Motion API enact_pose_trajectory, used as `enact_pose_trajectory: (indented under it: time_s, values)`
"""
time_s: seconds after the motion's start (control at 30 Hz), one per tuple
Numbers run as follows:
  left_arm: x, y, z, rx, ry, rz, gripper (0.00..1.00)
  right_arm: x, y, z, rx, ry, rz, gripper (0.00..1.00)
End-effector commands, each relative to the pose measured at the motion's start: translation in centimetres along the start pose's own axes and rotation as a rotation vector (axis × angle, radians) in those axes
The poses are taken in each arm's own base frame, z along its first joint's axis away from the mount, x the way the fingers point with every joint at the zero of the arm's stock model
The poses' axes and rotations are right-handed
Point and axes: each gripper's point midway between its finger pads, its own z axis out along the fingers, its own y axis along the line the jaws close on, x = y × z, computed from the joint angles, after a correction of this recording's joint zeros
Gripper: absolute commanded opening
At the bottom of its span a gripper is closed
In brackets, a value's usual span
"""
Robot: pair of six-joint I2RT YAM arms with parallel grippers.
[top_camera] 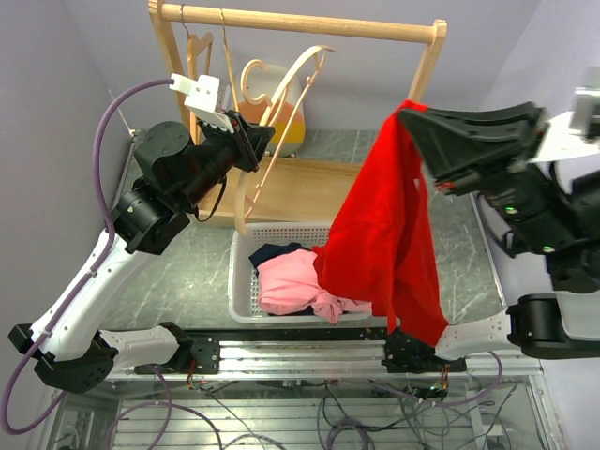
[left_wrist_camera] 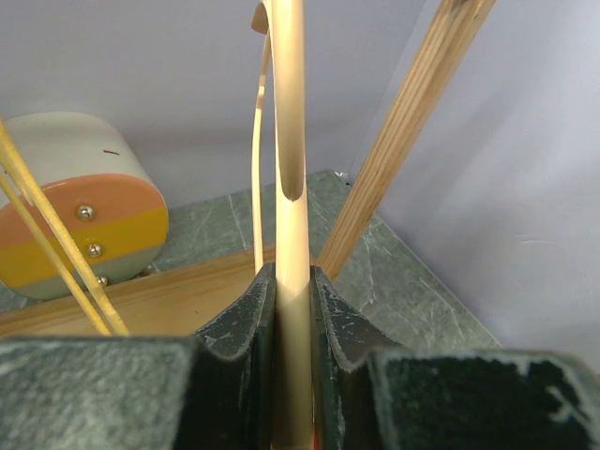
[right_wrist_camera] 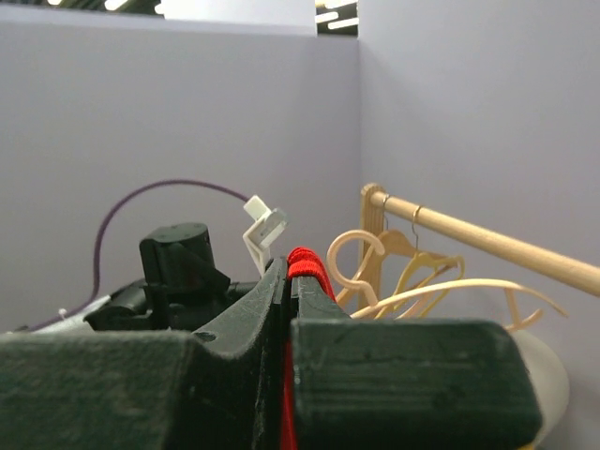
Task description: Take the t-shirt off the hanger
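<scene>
The red t-shirt hangs free in the air, pinched at its top by my right gripper, which is shut on it. It droops over the basket's right end. In the right wrist view a fold of the red t-shirt sticks out between the closed jaws of the right gripper. The pale cream hanger is bare and apart from the shirt. My left gripper is shut on one of its arms in front of the rack. In the left wrist view the hanger runs straight up between the jaws of the left gripper.
A wooden rack with a top rail stands at the back, with other hangers on it. Its base board lies below. A white basket holds pink and dark clothes. A white, orange and yellow object sits behind the rack.
</scene>
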Motion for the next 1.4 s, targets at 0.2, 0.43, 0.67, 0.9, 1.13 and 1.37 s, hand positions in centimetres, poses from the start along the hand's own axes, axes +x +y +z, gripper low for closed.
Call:
enact_pose_trajectory:
  time_s: [0.2, 0.43, 0.67, 0.9, 1.13, 1.37]
  values:
    - [-1.6, 0.2, -0.2, -0.012, -0.057, 0.009, 0.07, 8.3, 3.4, 5.9, -0.024, 0.137, -0.045, 0.0]
    - [-0.9, 0.1, 0.1, -0.004, -0.037, 0.014, 0.07, 11.8, 3.5, 4.8, -0.004, 0.192, -0.008, 0.0]
    - [-0.6, -0.2, 0.7, 0.012, -0.026, 0.016, 0.07, 17.5, -0.6, -2.3, 0.207, 0.35, 0.084, 0.0]
    - [0.1, -0.6, 1.6, 0.034, -0.011, 0.007, 0.07, 28.2, -0.7, -9.4, 0.34, 0.658, 0.199, 0.0]
    - [0.4, -0.9, 1.7, 0.05, -0.004, -0.001, 0.07, 36.5, 2.1, -13.4, 0.334, 0.964, 0.255, 0.0]
    - [0.1, -0.9, 1.1, 0.05, -0.013, -0.001, 0.07, 42.1, 3.6, -19.7, 0.364, 1.286, 0.295, 0.0]
